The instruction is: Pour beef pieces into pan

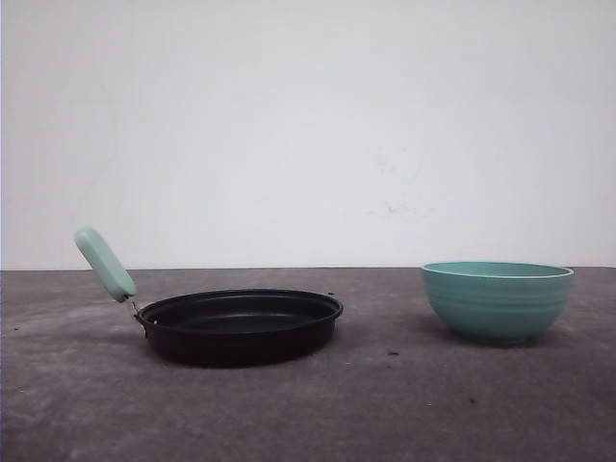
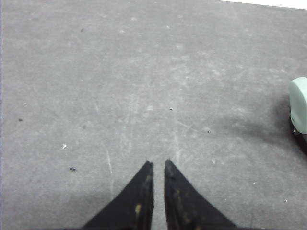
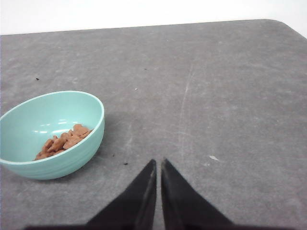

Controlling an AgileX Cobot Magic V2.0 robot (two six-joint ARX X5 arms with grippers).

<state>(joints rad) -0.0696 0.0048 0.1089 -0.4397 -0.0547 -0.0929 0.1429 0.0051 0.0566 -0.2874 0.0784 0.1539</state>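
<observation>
My right gripper hangs over bare grey table with its two black fingers drawn almost together, only a thin slit between the tips, and nothing in them. My left gripper is the same: tips nearly touching, empty, above the table on its own side.

The beef pieces lie as a small reddish-brown heap in the bottom of the teal bowl. In the front view that bowl stands on the right of the table, and the pan stands left of centre, well apart from it, with open tabletop between. The pan is empty, so nothing has been poured yet.

What the coming move turns on is that the bowl is on my right arm's side. From my right wrist it sits near the fingers and off to one side of them, not in line with them, so I judge this arm must swing across to the bowl's rim and spread its fingers before any grasp. The bowl is round, so no grasp angle is forced.

The pan's mint-green handle sticks up and away to the left, and from my left wrist its rounded end shows near the gripper. I judge the left arm is the nearer one for steadying the pan.
</observation>
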